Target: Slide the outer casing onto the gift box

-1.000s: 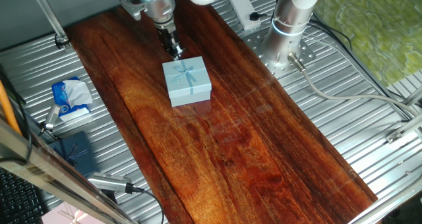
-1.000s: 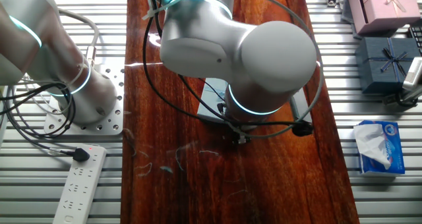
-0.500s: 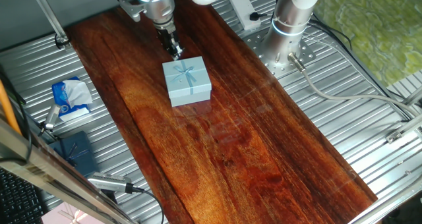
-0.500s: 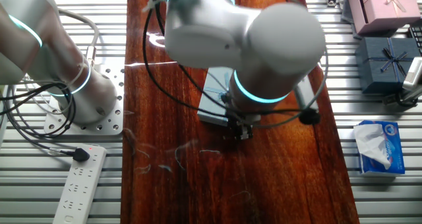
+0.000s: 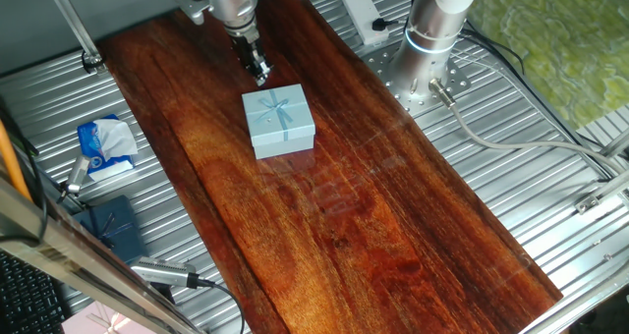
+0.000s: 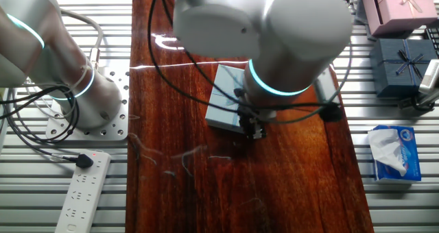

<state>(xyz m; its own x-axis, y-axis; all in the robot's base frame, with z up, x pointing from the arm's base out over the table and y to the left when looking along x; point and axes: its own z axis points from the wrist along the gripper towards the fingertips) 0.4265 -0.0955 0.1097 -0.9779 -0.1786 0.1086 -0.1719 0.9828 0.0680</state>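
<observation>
- Leftmost in one fixed view, on the ribbed metal table [image 5: 550,192], lie a blue-and-white tissue pack [image 5: 105,145], one dark navy flat box [image 5: 110,226] below it, and at the bottom edge a corner of one pale pink box [image 5: 93,322].
- Next comes the dark wooden board [image 5: 373,226], which runs diagonally across the table.
- On the board's upper part sits the outer casing [image 5: 279,121], one square light-blue piece with a pale ribbon bow and cross on top, flat and upright.
- Just beyond the casing's far top corner hangs the gripper [image 5: 258,74], pointing down; its tip is beside the casing and looks apart from it, not around it.
- Its jaws look close together with nothing between them, though they are too small and dark to be sure.
- No separate tray shows; whether the gift box is inside the casing cannot be told.
- To the right stands the arm's white base [image 5: 432,25] on a bolted plate, with cables trailing toward the table edge.
- From the other fixed view, a white power strip [image 6: 84,192] lies at the left by the arm's base.
- Centrally, the arm's large wrist covers only the right part of the casing [image 6: 226,103]; the gripper [image 6: 254,129] shows at the casing's near edge.
- At the right are the pink box [image 6: 401,7], the navy box [image 6: 403,65] and the tissue pack [image 6: 394,154], one of each.
</observation>
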